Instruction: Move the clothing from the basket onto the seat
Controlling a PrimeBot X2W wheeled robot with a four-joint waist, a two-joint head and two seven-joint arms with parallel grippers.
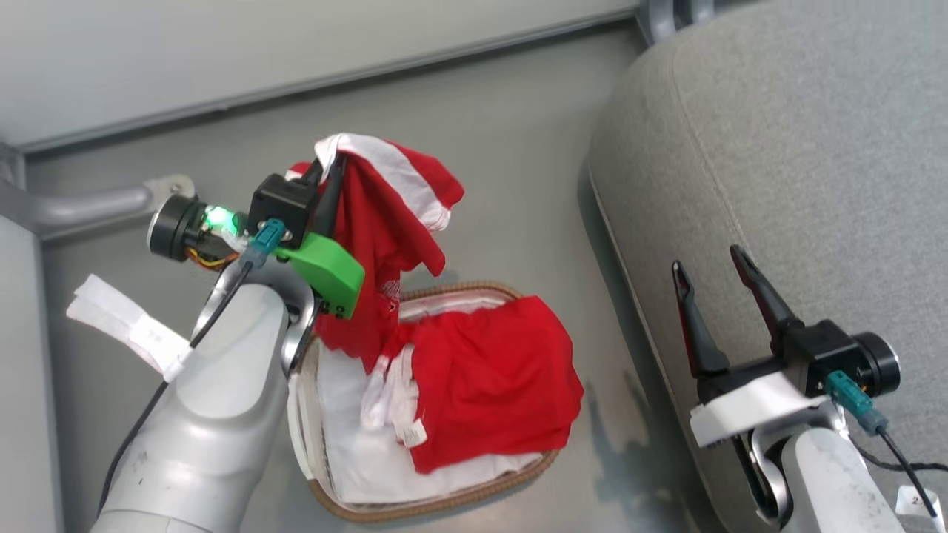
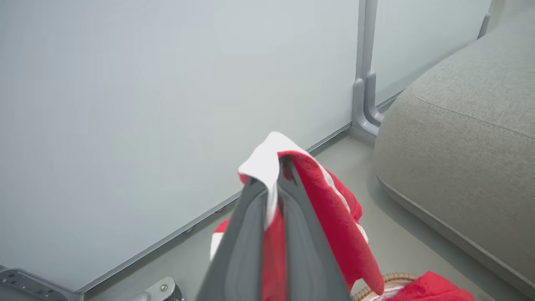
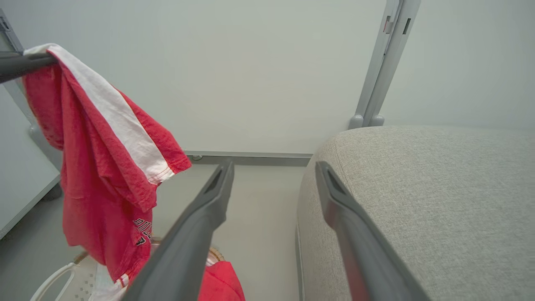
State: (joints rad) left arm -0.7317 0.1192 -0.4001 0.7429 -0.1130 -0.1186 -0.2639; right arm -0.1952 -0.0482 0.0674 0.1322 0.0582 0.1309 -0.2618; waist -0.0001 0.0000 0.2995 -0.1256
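Our left hand [image 1: 335, 166] clenches a red shirt [image 1: 385, 222] above the basket [image 1: 444, 505]. Our right hand [image 1: 707, 260] hangs released at the seat [image 1: 815, 148] edge.

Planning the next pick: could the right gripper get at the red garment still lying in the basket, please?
Probably yes: the right gripper is open and empty, and the garment lies uppermost in the basket, uncovered on that side.

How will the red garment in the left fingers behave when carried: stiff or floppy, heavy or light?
Probably floppy: the red garment hangs in loose folds from the left fingers. Likely light: one edge pinch lifts it. Its end may snag the basket.
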